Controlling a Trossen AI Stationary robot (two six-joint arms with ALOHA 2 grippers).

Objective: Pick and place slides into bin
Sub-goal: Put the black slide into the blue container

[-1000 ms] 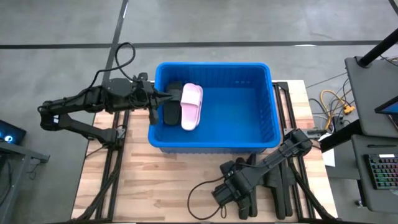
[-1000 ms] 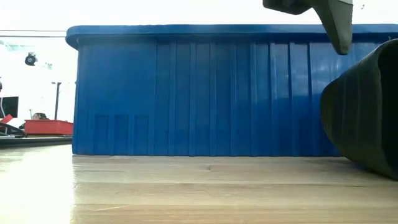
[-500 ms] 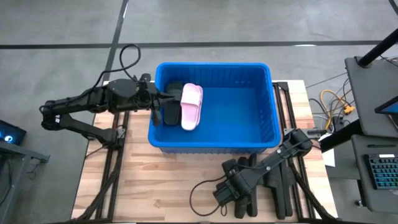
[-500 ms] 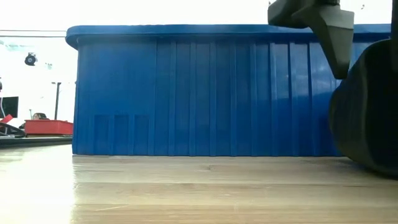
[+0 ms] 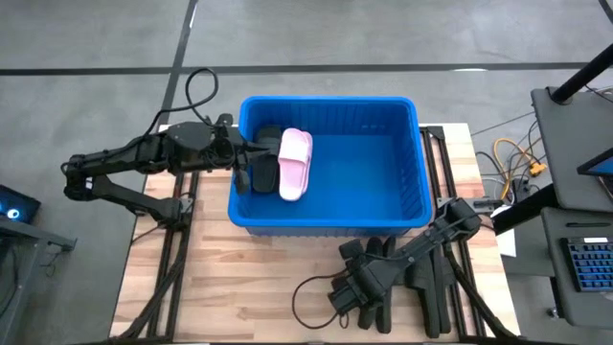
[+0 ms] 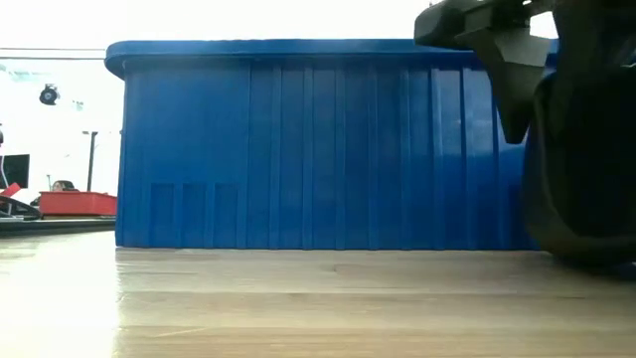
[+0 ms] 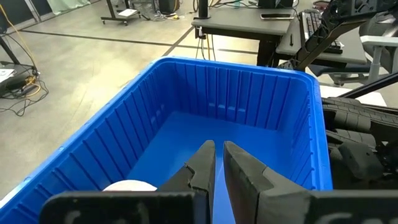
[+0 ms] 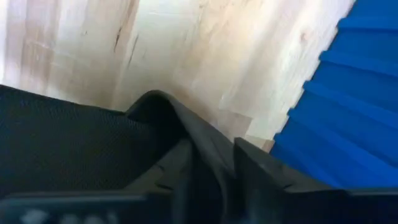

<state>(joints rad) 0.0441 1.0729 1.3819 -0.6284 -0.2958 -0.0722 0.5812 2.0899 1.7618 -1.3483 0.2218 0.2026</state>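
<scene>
The blue bin [image 5: 383, 158] stands at the table's far middle. A pale pink slide [image 5: 295, 163] and a black slide [image 5: 262, 172] lie inside it at its left end. My left gripper [image 5: 257, 150] hovers over that end, shut and empty; in the left wrist view [image 7: 217, 163] its fingers point along the bin's inside. My right gripper [image 5: 356, 292] is low at the table's near side, in front of the bin, closing on a black slide [image 8: 68, 143]. That slide shows large at the right of the low view [image 6: 586, 149]. My right gripper is closing on a thin raised edge of the black slide [image 8: 194, 138] between its two fingers. The fingers [image 6: 512, 75] come from above, slanting down. The slide stands tilted up below them; whether its lower edge [image 6: 586, 261] is on the table, I cannot tell.
More black slides [image 5: 421, 283] lie on the table's near right beside my right arm. A cable [image 5: 306, 307] loops over the near table. The bare wooden top [image 5: 239, 278] lies to the near left. A desk with a keyboard [image 5: 584, 264] stands beyond the right edge.
My right gripper has drawn a little toward the bin. In the low view the slide now reaches a little higher, and the finger has moved left.
</scene>
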